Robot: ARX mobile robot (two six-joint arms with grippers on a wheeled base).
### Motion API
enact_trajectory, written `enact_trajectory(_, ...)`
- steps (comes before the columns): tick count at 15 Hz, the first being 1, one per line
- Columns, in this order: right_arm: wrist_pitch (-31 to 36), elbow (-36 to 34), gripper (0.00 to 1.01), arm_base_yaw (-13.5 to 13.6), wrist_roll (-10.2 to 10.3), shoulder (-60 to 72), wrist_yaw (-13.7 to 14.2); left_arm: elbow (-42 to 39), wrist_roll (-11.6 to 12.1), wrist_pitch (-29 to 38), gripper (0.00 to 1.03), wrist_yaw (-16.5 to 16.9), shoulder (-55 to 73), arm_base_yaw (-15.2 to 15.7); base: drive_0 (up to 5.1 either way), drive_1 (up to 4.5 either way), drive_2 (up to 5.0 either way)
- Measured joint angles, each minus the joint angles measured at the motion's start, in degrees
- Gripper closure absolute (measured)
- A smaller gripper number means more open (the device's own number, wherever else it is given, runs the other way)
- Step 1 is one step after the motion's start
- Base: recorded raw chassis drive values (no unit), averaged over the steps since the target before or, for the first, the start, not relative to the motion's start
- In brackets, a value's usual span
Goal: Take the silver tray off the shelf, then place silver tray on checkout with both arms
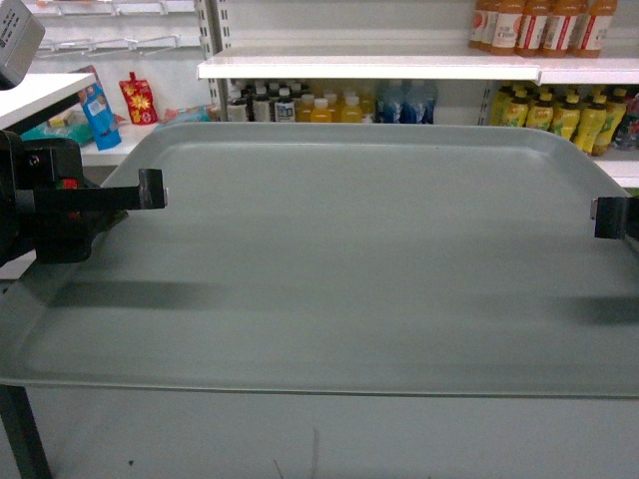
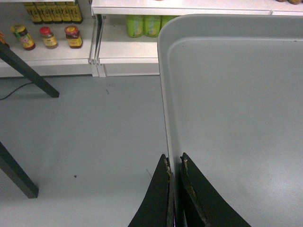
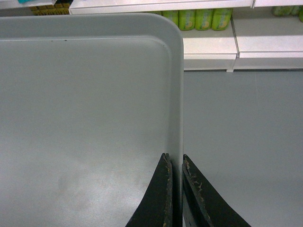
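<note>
Stocked shelving behind | silver tray airborne, both jaws clamping its side rims | carrying; next: level transfer to checkout

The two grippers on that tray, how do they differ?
The left gripper pinches the silver tray's left rim; the right gripper pinches its right rim. In the head view the left gripper's arm shows as a bulky black body with a red spot; the right gripper shows only its tip at the frame edge. Both are black, closed on the rim, holding the tray above the floor.
</note>
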Motion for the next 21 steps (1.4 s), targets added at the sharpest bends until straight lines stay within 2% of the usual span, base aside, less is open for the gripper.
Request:
enact_trajectory(20, 0.0, -0.2, 0.98, 0.0, 0.0, -0.4, 0.1, 0.0, 0.0, 0.1, 1.00, -0.2, -0.2, 0.0, 0.1, -4.08, 4.3)
enact_trajectory(21, -0.2, -0.2, 0.98, 0.0, 0.0, -0.3, 0.0, 0.0, 0.0, -0.2, 1.00, 0.0, -0.2, 0.0, 0.0, 0.00, 0.0)
